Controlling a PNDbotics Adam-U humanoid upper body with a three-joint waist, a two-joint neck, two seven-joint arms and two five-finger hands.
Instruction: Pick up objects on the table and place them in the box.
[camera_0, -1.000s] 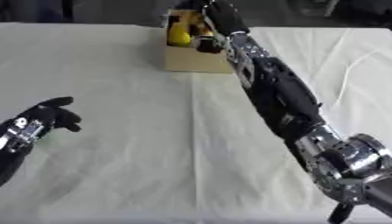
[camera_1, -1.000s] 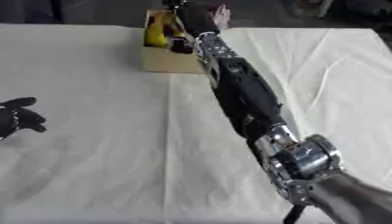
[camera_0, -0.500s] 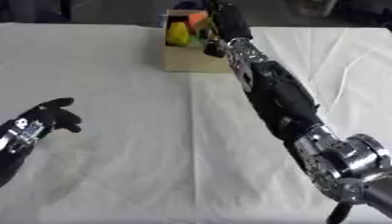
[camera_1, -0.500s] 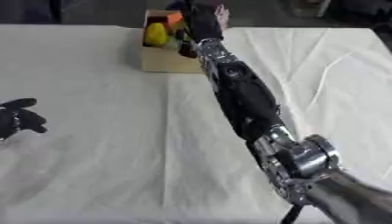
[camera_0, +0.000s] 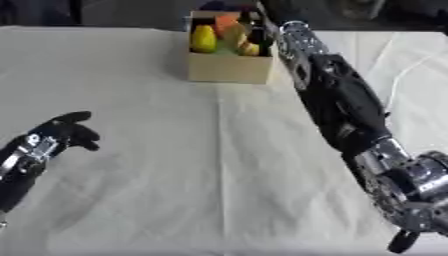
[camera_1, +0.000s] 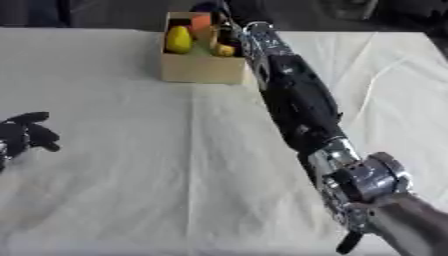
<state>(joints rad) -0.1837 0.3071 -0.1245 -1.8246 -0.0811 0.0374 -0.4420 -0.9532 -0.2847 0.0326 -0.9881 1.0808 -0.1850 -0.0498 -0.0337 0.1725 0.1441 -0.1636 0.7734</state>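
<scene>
The right arm (camera_0: 337, 95) stretches across the white-clothed tabletop (camera_0: 175, 165) to the cardboard box (camera_0: 229, 67) at the far edge; the right robot hand (camera_0: 262, 22) is up at the box's right rim, and whether its fingers are apart or closed on something cannot be told, since they are lost among the box's contents; the left robot hand (camera_0: 61, 136) rests idle near the lower left, fingers relaxed and apart, holding nothing.

Inside the box sits a yellow pear-shaped piece (camera_0: 203, 39), upright at the left side; beside it an orange piece (camera_0: 226, 22) towards the back, and a partly hidden yellow-brown lump (camera_0: 249, 48) near the right wall; only the yellow one looks like toy fruit, smooth and rounded, while the orange one is blocky, though no more than colour and outline can be made out; no loose object shows on the cloth between the arms.

Judging by its look, the yellow piece would be light and stiff, probably hollow plastic, with a glossy skin that could slip; the sensible hold is around the widest part of the body, fingers on one side and thumb opposite, not at a tapering end; the box itself seems thin card, light enough to slide if the arm nudges its wall.
</scene>
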